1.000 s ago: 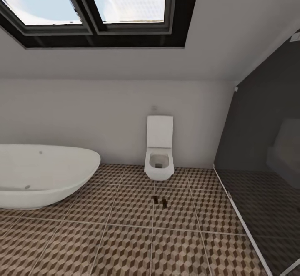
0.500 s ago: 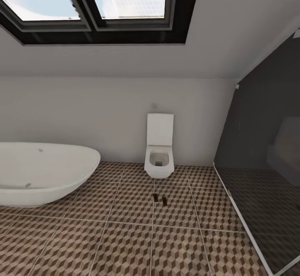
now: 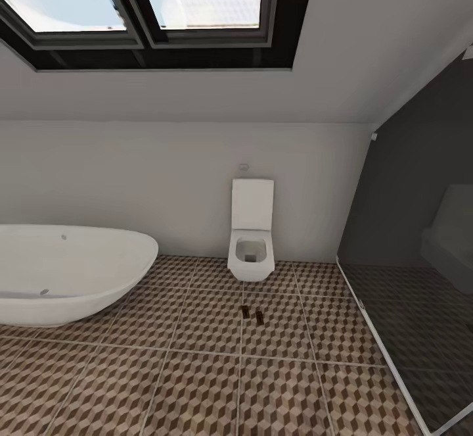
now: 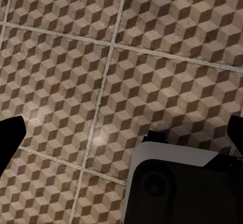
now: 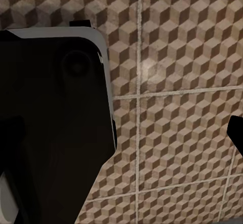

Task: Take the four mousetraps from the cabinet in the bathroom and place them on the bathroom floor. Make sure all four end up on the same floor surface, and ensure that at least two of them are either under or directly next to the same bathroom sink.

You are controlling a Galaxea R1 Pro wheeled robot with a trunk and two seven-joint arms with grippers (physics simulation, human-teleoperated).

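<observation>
Two mousetraps [image 3: 246, 313] [image 3: 260, 318] lie side by side as small dark boards on the bathroom floor [image 3: 197, 383], just in front of the toilet. The cabinet and the sink are out of view. In the left wrist view my left gripper [image 4: 124, 135] hangs open over the cube-patterned tiles [image 4: 76, 72], with its dark fingertips [image 4: 11, 138] far apart at the frame's edges and nothing between them. In the right wrist view my right gripper [image 5: 124, 133] is also open above the tiles [image 5: 172, 82], one fingertip [image 5: 236, 133] showing, and it holds nothing.
A white wall-hung toilet [image 3: 251, 232] stands against the far wall. A large white bathtub [image 3: 66, 271] sits to its left. A dark glass shower screen [image 3: 407, 278] closes off the right side. Skylight windows [image 3: 144, 2] are overhead. My own dark base [image 5: 50, 133] shows under the wrists.
The head view has shifted very slightly, so the camera moved a little. The two mousetraps, toilet and tub keep their places.
</observation>
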